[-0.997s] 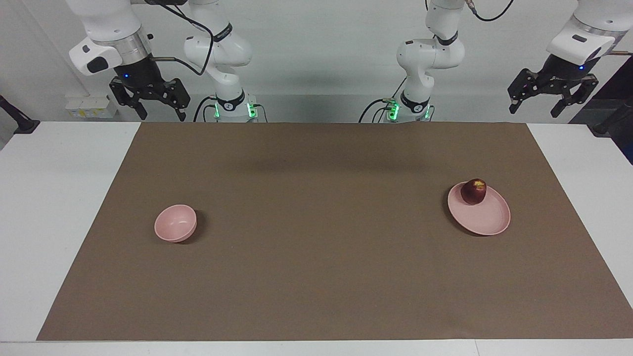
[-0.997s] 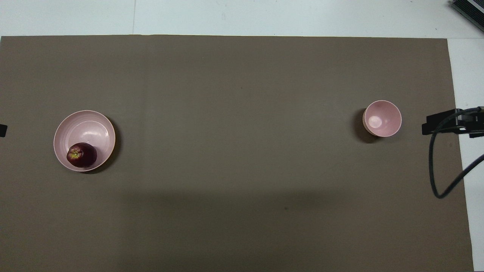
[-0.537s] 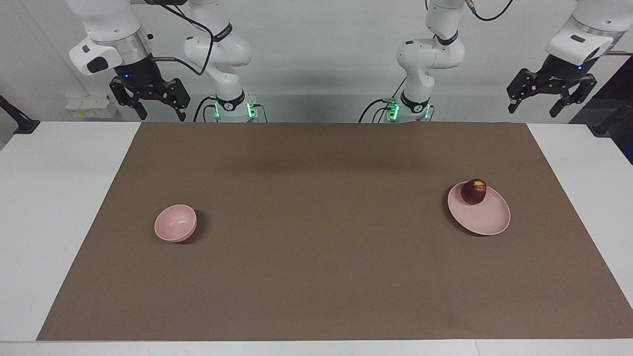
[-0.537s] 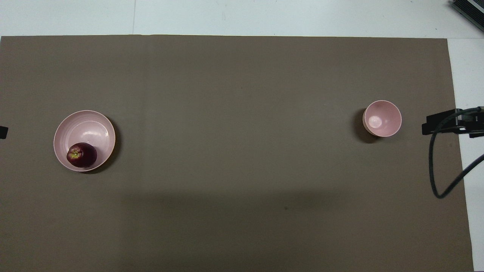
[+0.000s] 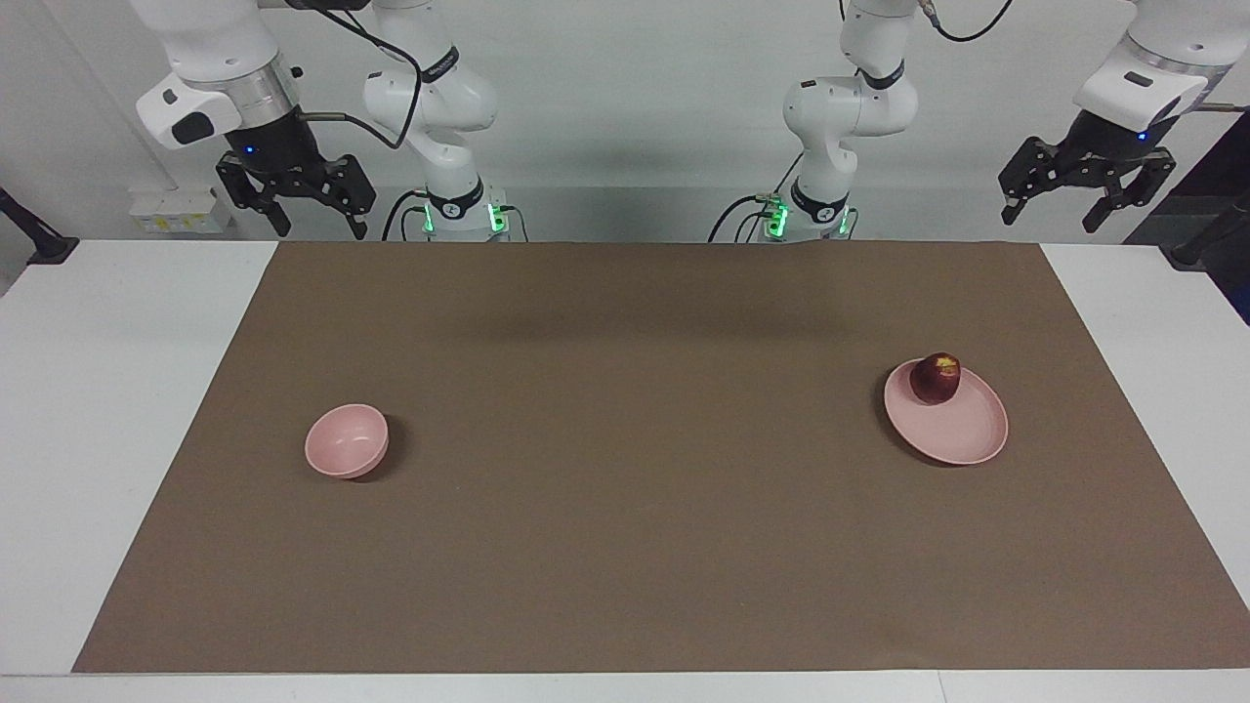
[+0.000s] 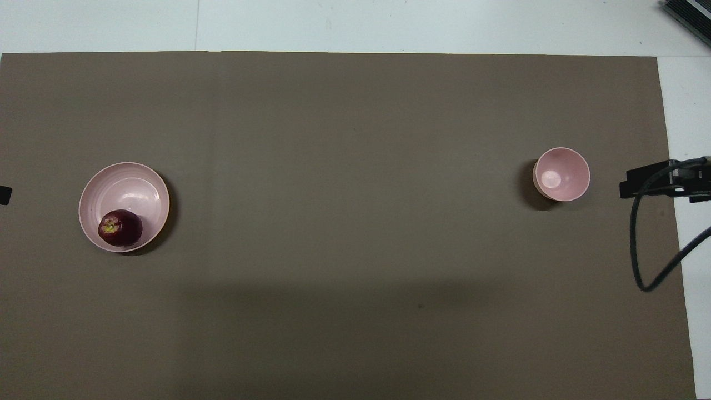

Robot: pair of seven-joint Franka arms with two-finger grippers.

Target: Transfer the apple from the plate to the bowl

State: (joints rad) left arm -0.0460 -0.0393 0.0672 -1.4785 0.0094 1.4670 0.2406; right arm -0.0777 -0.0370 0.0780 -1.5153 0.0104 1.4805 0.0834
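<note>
At the left arm's end of the brown mat [image 5: 625,547], a bit nearer the robots than the mat's middle line, sits the wide, shallow pale pink plate [image 5: 962,430] with the small round dark red apple [image 5: 936,379] on it. The apple isn't centred: it's parked against the plate's robot-side rim, yellowish stem patch facing up. The small, deep pale pink bowl [image 5: 346,440] is well apart from it, toward the right arm's end of the mat, and it's empty.

So nothing's been picked up yet; the step in hand looks like the reach for the apple. My take on doing it well: the left arm is the obvious one since the plate is on its side. Come straight down over the apple, put the fingers either side of its widest part, and don't go so low that they knock the plate's rim, which is right beside the fruit. It's round and smooth, so I'd guess an off-centre pinch would let it roll or squirt out. The bowl is only a little wider than the apple, so the drop needs to be well centred.

Pose-wise, the left gripper [image 5: 1086,195] hangs high near the middle of the mat's edge at its own end, jaws apart, nothing in them. The right gripper [image 5: 298,200] waits up high by the middle of the opposite edge, jaws also apart and empty.
</note>
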